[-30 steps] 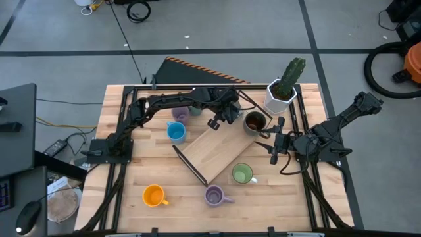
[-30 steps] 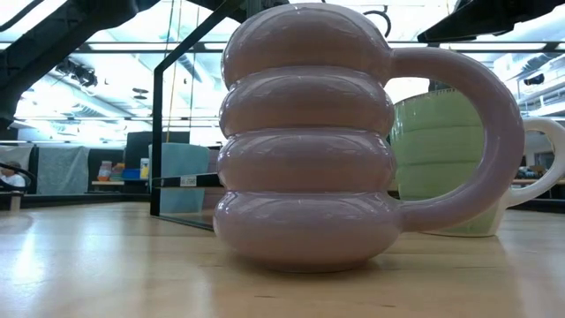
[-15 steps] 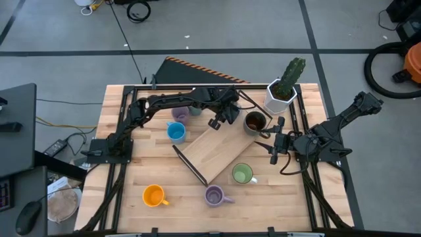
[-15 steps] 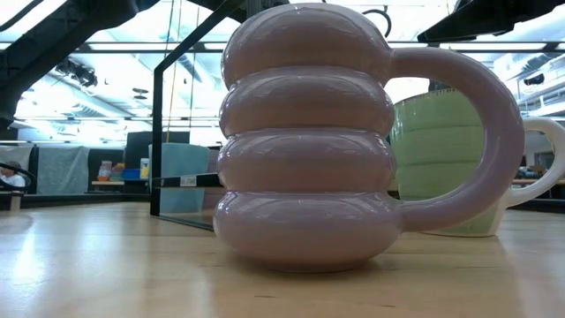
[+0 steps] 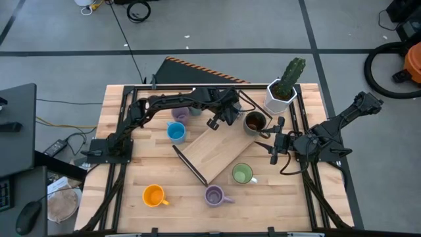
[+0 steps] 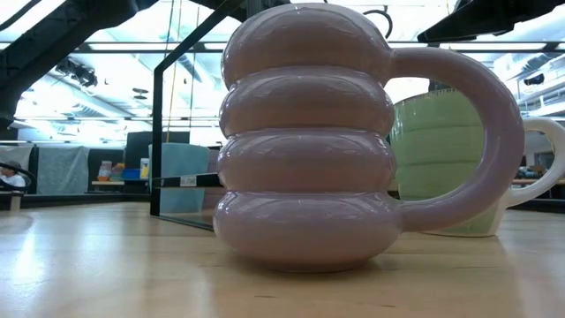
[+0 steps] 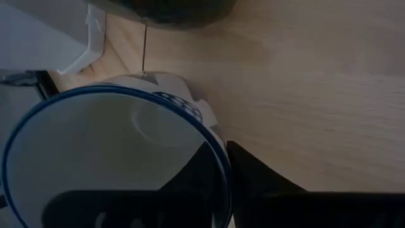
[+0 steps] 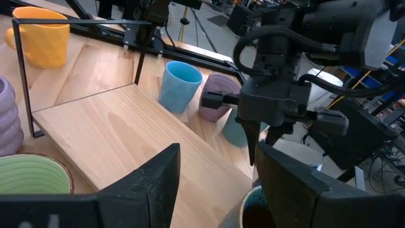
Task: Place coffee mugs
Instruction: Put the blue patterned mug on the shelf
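Observation:
My left gripper [image 5: 228, 116] reaches over the table's far middle and is shut on a white mug with a blue rim [image 7: 107, 164], which the gripper hides in the high view. My right gripper [image 5: 275, 141] waits open at the right, empty [image 8: 215, 161]. A dark brown mug [image 5: 254, 122] stands just right of the left gripper. Blue [image 5: 175, 131], lilac [image 5: 177, 113], green [image 5: 243, 174], lilac [image 5: 214, 195] and orange [image 5: 153, 195] mugs stand upright on their bases. The low view shows the near lilac mug [image 6: 305, 150] and the green one [image 6: 441, 159]. My left gripper holds the white mug by its blue rim [image 7: 223, 166], one finger [image 7: 196, 174] inside the mug and the other [image 7: 259, 177] outside the wall. The fingers come from above, slanting down. The mug stands upright, mouth up; I cannot tell whether its base is lifted off the wood.
A wooden board in a thin black frame [image 5: 214, 151] lies slantwise across the table's middle. A white faceted pot with a cactus [image 5: 281, 92] stands at the far right. Black rails [image 5: 125, 131] run along both sides of the table.

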### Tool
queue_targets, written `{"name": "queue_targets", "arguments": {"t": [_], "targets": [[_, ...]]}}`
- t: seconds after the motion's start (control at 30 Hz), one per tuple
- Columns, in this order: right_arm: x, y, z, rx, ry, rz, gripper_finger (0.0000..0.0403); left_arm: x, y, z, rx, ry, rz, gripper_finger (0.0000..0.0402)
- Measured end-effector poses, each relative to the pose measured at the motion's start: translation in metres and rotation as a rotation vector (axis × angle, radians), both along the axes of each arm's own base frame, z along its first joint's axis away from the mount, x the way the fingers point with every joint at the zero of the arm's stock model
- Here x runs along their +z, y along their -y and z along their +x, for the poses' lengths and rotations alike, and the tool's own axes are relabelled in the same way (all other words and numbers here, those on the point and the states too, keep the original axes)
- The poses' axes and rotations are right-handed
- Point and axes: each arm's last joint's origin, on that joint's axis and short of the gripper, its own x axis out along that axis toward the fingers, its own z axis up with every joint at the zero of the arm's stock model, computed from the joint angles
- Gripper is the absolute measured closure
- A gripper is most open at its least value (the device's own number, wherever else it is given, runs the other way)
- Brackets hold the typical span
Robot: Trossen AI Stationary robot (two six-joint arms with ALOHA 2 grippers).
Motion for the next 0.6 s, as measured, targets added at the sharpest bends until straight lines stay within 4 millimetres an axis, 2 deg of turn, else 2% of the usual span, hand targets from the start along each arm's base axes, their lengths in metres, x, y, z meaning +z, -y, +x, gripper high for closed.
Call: {"name": "queue_targets", "arguments": {"t": [0.07,0.4,0.6], "targets": [[0.000,0.000,0.000,0.000,0.000,0.000,0.0192,0.001,0.000,-0.001,-0.007,-0.013,0.007,0.0375],[0.001,0.000,0.001,0.004,0.011,-0.001,0.0192,0.033,0.001,-0.008,0.002,-0.055,0.009,0.0375],[0.004,-0.001,0.001,0.013,0.030,-0.016,0.0192,0.039,0.002,-0.010,0.000,-0.054,0.009,0.0375]]}}
